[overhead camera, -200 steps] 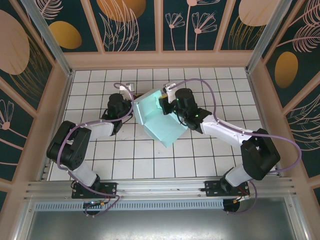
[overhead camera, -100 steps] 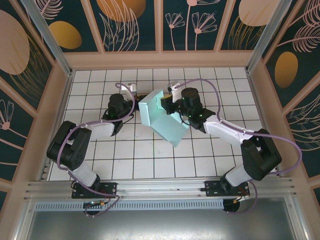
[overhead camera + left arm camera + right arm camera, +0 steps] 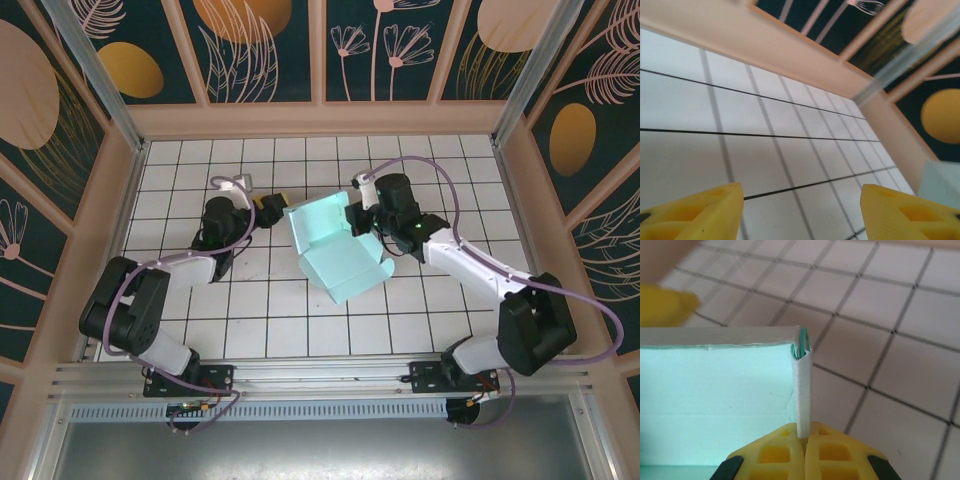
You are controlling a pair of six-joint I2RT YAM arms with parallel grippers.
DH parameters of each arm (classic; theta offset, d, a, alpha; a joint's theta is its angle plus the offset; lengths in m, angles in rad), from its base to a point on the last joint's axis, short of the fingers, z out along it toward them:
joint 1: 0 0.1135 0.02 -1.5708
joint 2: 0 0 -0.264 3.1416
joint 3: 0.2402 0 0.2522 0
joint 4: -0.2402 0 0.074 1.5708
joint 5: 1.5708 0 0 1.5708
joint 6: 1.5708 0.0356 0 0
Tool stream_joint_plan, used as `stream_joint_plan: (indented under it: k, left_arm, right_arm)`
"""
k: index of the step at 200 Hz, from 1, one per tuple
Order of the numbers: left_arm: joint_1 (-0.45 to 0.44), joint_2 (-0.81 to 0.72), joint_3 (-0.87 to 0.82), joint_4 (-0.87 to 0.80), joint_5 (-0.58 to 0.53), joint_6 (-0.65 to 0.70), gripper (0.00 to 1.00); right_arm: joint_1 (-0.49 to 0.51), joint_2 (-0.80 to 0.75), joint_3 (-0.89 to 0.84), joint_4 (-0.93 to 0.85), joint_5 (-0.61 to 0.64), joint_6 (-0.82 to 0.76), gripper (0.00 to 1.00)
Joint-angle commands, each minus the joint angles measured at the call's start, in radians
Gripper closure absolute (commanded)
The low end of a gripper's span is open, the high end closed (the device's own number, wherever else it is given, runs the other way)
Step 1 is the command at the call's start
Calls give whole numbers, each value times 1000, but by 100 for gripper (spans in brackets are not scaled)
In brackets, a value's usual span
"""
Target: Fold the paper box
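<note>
White tiled floor with dark grout lines, boxed in by a wooden frame and dark floral panels. Your paper box sits roughly mid-floor between the two arms, pale mint and partly folded up. Your right gripper is clamped on the box's far right corner. From the right wrist cam you can see the yellow fingertips pinched together, with a thin upright card wall sticking up between them. Your left gripper is just off the box's left edge, not touching it, jaws spread with nothing but tile between them.
</note>
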State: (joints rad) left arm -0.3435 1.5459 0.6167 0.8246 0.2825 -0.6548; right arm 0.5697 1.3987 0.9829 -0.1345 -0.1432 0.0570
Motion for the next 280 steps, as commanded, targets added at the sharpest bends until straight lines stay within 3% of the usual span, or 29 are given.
stream_joint_plan:
  k: [1,57,86,100,121,136,164,260,269,280]
  left_arm:
    - [18,-42,-28,-18,-65,41,37]
    - [18,-38,-17,-22,-27,58,36]
    - [18,-57,-28,-35,-27,78,36]
    - [18,-64,-33,-42,-32,91,36]
    - [18,-70,-38,-45,-38,101,36]
    - [20,-67,-38,-42,-37,106,36]
    - [20,-60,-30,-40,-31,107,36]
    - [20,-71,-26,-54,-25,112,36]
    - [20,-76,-26,-56,-25,113,36]
    - [20,-81,-28,-59,-25,115,36]
  right_arm:
    - [-9,47,75,-330,49,-11,100]
    - [-1,295,233,-568,98,-3,100]
    - [-1,384,285,-586,97,11,100]
    - [-2,409,293,-580,83,9,95]
    - [-8,438,293,-562,62,7,94]
    - [-13,445,288,-547,58,13,86]
    - [-14,447,279,-524,51,15,81]
    - [-17,460,259,-484,28,6,76]
    - [-16,465,261,-484,32,5,79]
    - [-17,464,262,-481,44,5,96]
